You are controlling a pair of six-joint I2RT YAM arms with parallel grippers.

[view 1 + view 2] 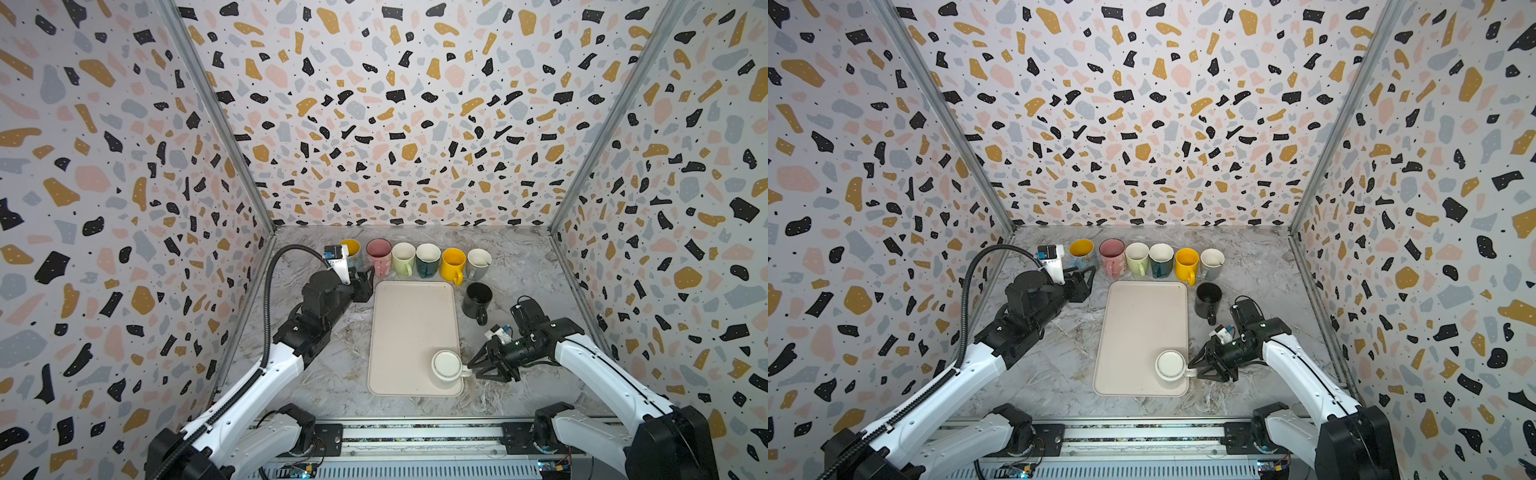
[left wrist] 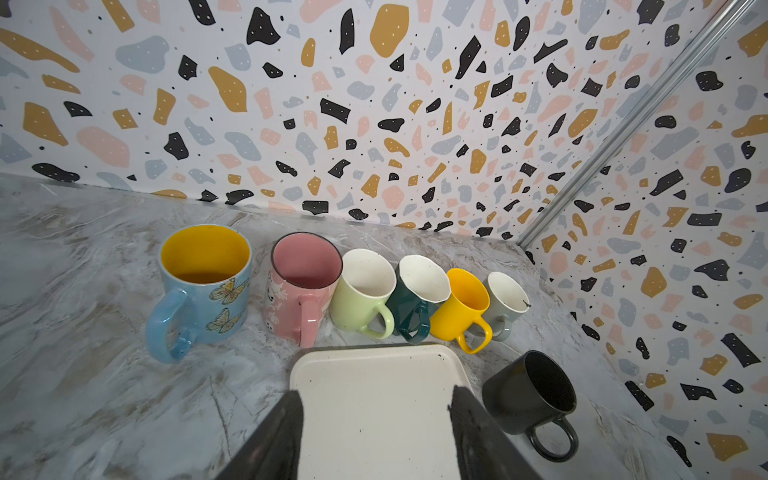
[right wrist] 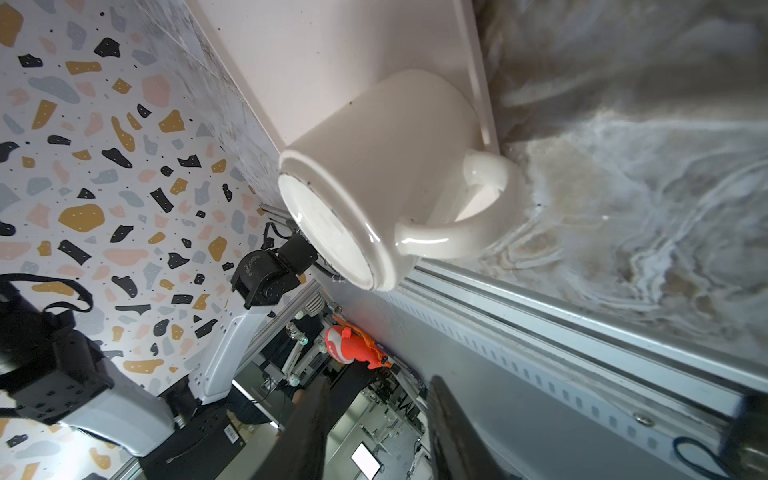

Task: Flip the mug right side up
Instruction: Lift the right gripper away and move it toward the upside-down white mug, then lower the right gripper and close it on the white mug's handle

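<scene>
Top views: white ceramic mug point(image 1: 446, 365) sits upside down, base up, on near-right corner of cream rectangular tray point(image 1: 411, 324). Handle sticks out over the rim twd right gripper point(image 1: 473, 369), tips just beside it. Left gripper point(image 1: 365, 286) is at tray's far-left corner.
L wrist: left gripper point(image 2: 376, 395) jaws apart, nothing btwn, tray end below.
R wrist: right gripper point(image 3: 378, 386) jaws apart, empty. Mug point(image 3: 395, 166) handle lies ahead, not gripped.
</scene>
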